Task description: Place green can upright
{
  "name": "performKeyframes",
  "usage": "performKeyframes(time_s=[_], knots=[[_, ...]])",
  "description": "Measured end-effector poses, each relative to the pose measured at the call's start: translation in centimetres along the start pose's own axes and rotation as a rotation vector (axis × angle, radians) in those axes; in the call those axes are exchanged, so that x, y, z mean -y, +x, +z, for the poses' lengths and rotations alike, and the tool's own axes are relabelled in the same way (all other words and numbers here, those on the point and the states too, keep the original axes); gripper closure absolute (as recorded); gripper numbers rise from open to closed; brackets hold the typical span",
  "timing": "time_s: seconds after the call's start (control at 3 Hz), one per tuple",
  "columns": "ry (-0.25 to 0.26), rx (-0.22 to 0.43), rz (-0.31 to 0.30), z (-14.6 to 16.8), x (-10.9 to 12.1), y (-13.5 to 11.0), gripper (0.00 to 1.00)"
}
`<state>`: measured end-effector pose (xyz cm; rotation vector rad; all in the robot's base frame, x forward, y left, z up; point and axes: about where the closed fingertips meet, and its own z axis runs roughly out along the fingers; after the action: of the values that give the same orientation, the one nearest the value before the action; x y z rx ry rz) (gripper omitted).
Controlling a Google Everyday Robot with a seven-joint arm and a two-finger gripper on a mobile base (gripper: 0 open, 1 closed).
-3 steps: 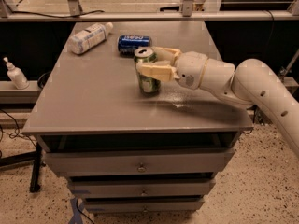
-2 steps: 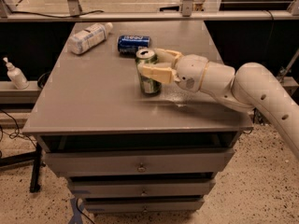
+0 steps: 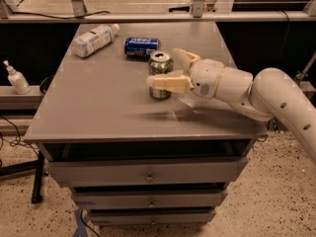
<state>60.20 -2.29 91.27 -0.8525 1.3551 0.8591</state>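
Observation:
The green can [image 3: 160, 90] is upright on the grey table [image 3: 98, 107], right of centre, its silver top with the pull tab facing up. Its base is at the table top; I cannot tell whether it touches. My gripper [image 3: 163, 66] reaches in from the right and is open at the can. One finger [image 3: 169, 82] crosses the front of the can and the other finger [image 3: 185, 59] is clear of it, to the right of its top. The white arm [image 3: 266, 95] runs off to the right.
A blue can [image 3: 141, 46] lies on its side just behind the green can. A clear plastic bottle with a white label [image 3: 94, 39] lies at the table's back left. A white pump bottle [image 3: 15, 78] stands on a ledge to the left. Drawers [image 3: 148, 174] sit below the table top.
The gripper and the green can have shifted a little to the right together. The can stays upright. The blue can and the bottle have not moved.

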Motion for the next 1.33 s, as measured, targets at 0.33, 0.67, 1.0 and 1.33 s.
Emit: performKeyframes(time_s=[0.33,0.67,1.0,1.33], knots=[[0.007,-0.010,-0.008,-0.7,0.2,-0.4,0.00],[0.009,-0.033,-0.030,-2.1,0.9,-2.2,0.00],[0.006,-0.070,-0.088,-4.3,2.4,-6.6,0.00],[-0.012,-0.130,-0.145,-6.2,3.7,-11.3,0.00]])
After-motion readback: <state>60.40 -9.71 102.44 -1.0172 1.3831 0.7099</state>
